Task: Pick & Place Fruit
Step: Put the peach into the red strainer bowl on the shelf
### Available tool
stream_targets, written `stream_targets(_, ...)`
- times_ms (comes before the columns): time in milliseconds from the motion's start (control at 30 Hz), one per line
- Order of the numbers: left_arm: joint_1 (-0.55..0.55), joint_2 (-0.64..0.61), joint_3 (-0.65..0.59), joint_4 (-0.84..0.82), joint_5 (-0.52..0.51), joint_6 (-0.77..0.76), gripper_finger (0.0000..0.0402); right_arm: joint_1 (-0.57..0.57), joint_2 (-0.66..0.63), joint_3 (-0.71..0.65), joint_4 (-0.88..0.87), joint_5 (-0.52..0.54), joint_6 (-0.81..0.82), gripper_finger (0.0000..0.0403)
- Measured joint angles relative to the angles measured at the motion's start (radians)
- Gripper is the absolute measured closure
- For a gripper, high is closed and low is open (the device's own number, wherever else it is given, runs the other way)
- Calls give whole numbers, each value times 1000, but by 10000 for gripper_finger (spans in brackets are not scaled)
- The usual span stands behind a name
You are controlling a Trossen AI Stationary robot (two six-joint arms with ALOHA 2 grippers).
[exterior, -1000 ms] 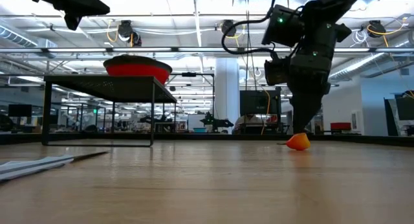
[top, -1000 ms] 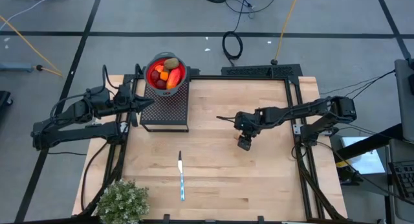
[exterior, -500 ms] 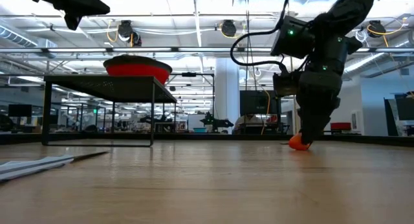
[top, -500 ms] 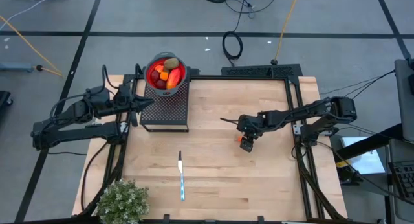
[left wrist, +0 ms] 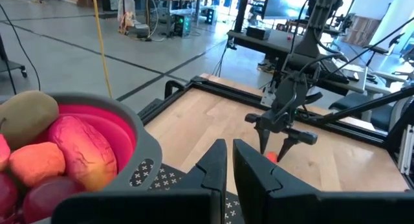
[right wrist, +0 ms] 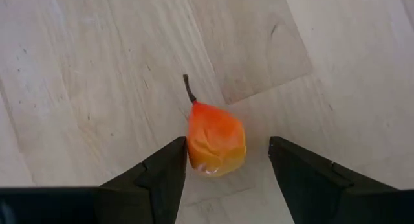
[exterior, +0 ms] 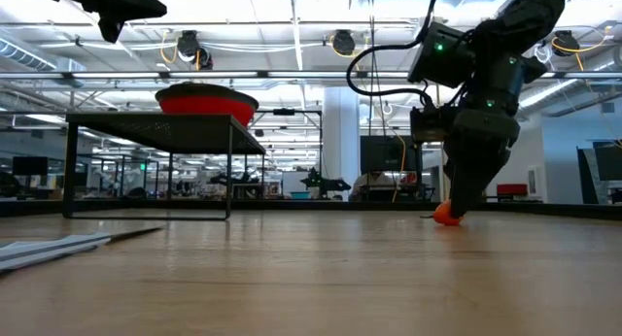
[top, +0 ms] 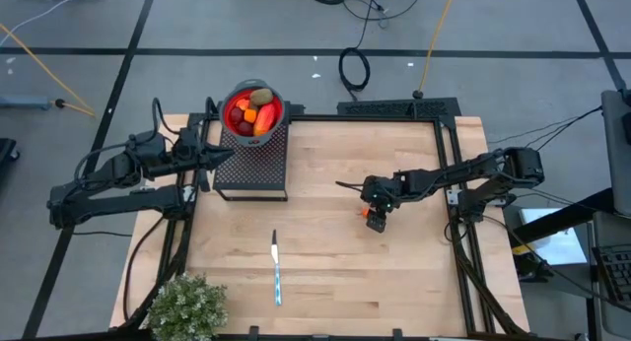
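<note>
Orange, pear-shaped fruit with a dark stem (right wrist: 216, 140) is lying on the pale wooden table (top: 414, 282), bracketed by the spread right gripper (right wrist: 226, 169). It seems light, smooth, probably slippery; its widest middle should be gripped.

We find the bowl (top: 253, 111) of fruit (top: 252, 113) on a raised stand (top: 252, 164) at the table's (top: 325, 282) eleven o'clock, the left gripper (top: 229, 156) just beside it at its nine o'clock. A lone fruit piece (right wrist: 215, 139) lies on the table toward three o'clock, between the right gripper's (right wrist: 223, 160) spread fingers. The knife (top: 277, 268) lies toward six o'clock, the plant (top: 184, 306) at the seven o'clock corner.
</note>
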Motion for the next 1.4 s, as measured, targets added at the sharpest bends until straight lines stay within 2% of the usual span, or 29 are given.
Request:
stream_targets(533,0,0,0,1,0,1,376,0,2,0,17,3,-96,189)
stream_targets(1033,0,0,0,2,0,-30,376,0,2,0,18,-21,-94,292)
stream_targets(1233,0,15,0,31,6,-138,376,-1,-23,1,55,-111,-55,298)
stream_targets(1400,0,59,0,137,87,-148,376,-1,-104,2,146,-150,-16,295)
